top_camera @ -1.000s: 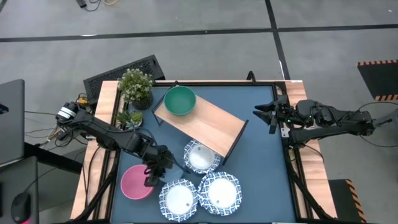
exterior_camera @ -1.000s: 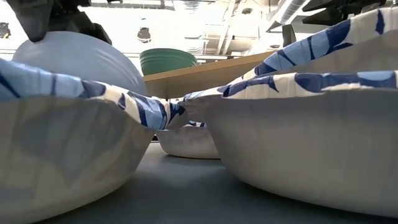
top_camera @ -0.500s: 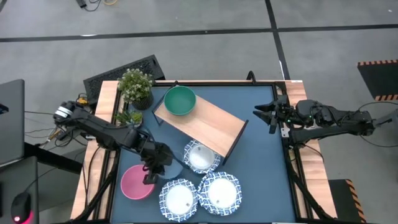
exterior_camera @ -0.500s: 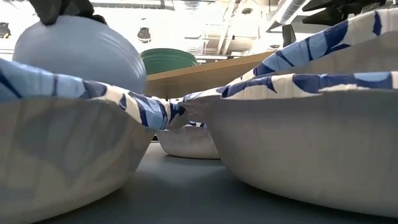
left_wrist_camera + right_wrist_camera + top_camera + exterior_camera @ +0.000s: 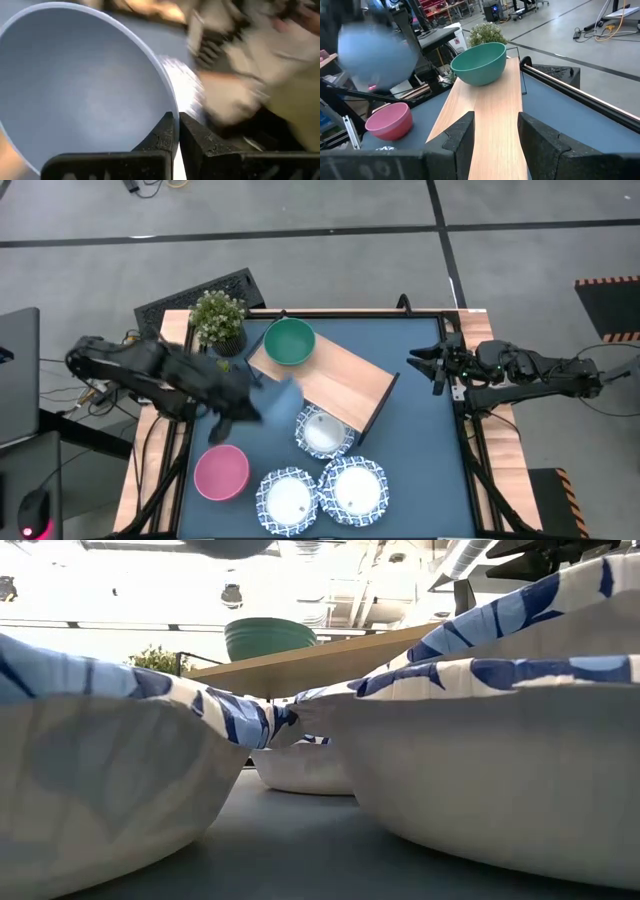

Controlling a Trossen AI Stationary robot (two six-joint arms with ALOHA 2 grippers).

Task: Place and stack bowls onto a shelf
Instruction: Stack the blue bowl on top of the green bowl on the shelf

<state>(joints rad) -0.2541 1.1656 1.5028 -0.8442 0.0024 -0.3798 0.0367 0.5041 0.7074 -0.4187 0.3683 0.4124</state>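
The smooth rectangular light-wood shelf [image 5: 325,385] lay slantwise near the table's far-left corner, a round green bowl [image 5: 289,341] at its far end. The left gripper [image 5: 174,132] pinched a smooth pale-blue bowl [image 5: 80,85] by its rim, raised beside the shelf. The right gripper [image 5: 495,125] hung parted, holding nothing, at the right edge.

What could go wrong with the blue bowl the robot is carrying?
1. The left gripper pinches the pale blue bowl only by its thin rim, so the bowl might slip and drop onto the patterned bowl beside the shelf.
2. The green bowl already sits on the shelf's end, so a low pass could knock it.

The right gripper waits, open, at the table's right edge.
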